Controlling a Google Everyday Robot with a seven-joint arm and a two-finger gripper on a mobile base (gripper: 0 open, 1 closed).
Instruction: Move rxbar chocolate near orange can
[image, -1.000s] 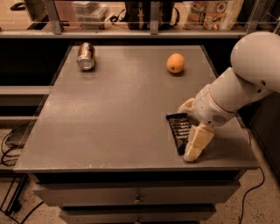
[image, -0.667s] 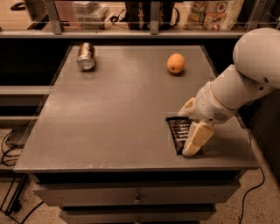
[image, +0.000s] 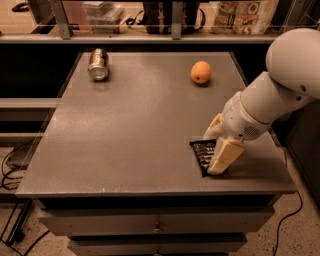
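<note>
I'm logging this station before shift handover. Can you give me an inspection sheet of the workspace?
Surface: flat grey tabletop, drawers beneath.
Job's things: flat black wrapped rxbar chocolate near the front right edge; small silver-ended orange can lying at far left, well apart from the bar.
Clutter: round orange fruit at far right.
Grippers: cream gripper low over the bar's right end.
Cables: black cables on the floor, left.
Surroundings: shelf with packages behind the table.
</note>
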